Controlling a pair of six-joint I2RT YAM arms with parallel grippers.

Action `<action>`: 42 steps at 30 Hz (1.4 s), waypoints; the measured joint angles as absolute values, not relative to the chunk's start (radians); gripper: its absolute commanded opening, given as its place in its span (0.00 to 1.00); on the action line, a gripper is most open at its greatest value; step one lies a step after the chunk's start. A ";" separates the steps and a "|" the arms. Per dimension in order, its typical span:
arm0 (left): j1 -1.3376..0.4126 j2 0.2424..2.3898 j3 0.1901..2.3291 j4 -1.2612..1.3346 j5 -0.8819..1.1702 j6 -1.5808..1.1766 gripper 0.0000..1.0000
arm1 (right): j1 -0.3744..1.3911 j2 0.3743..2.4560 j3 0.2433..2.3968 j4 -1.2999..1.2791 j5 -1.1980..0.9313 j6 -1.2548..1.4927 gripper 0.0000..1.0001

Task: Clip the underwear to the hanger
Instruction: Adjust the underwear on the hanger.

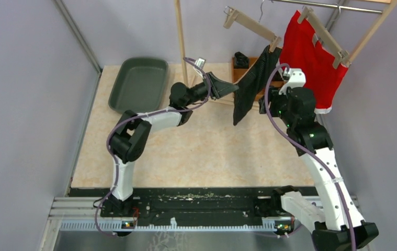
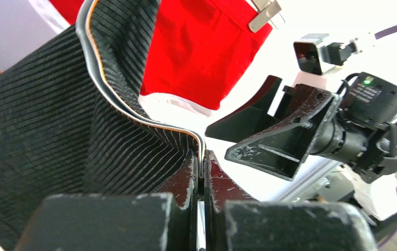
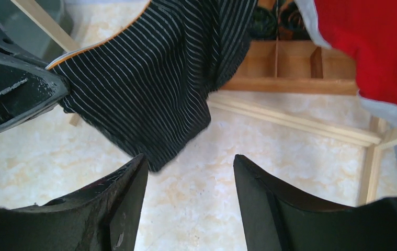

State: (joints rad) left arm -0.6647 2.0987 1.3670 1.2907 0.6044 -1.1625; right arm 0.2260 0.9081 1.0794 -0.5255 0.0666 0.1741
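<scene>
Underwear (image 1: 251,83) pinched in left gripper (image 2: 202,167), right gripper (image 3: 191,162) wide and empty

Filling the middle of the top view: a pale marbled table (image 1: 185,151), with a rack (image 1: 181,42) of wooden poles along its far side. Upper left of that view, lying flat on the table, a dark green tray (image 1: 138,83). Upper right, red shorts (image 1: 311,65) clipped to the other hanger (image 1: 326,34), tilted down to the right.

Just left of the shorts, the underwear, black with thin pale stripes, drooping in a long fold above the table. Top corner up at the clip on the lower right end of the hanger (image 1: 252,25), a wooden bar slanting from upper left to lower right near the top centre. Behind the fabric, a wooden box (image 3: 290,65) with compartments, at the top of the right wrist view.

Low centre of the left wrist view: left gripper closed tight on the waistband, fingers (image 2: 184,180) pressed together with the band's edge caught between them. Bottom of the right wrist view: right gripper spread wide, gripping nothing, the finger at lower left of the frame close to the fabric's lowest corner. In the top view, left gripper at the fabric's left edge, right gripper just beside its right edge
</scene>
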 measured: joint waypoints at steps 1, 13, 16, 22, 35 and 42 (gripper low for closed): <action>-0.665 2.071 1.376 1.238 0.608 -1.121 0.00 | 0.226 0.907 1.097 -0.530 0.066 0.174 0.61; -0.660 1.862 1.566 0.651 0.563 -0.652 0.00 | 0.226 0.971 1.378 -0.531 0.028 0.189 0.55; -0.660 1.853 1.596 0.556 0.546 -0.581 0.00 | 0.226 1.007 1.427 -0.524 0.028 0.205 0.54; -0.680 1.844 1.610 0.426 0.506 -0.479 0.00 | 0.226 1.050 1.502 -0.519 0.030 0.239 0.54; -0.776 1.790 1.562 0.367 0.439 -0.392 0.00 | 0.226 1.172 1.863 -0.566 0.110 0.197 0.65; -0.770 1.724 1.470 0.382 0.401 -0.390 0.00 | 0.226 1.237 1.961 -0.630 0.130 0.152 0.66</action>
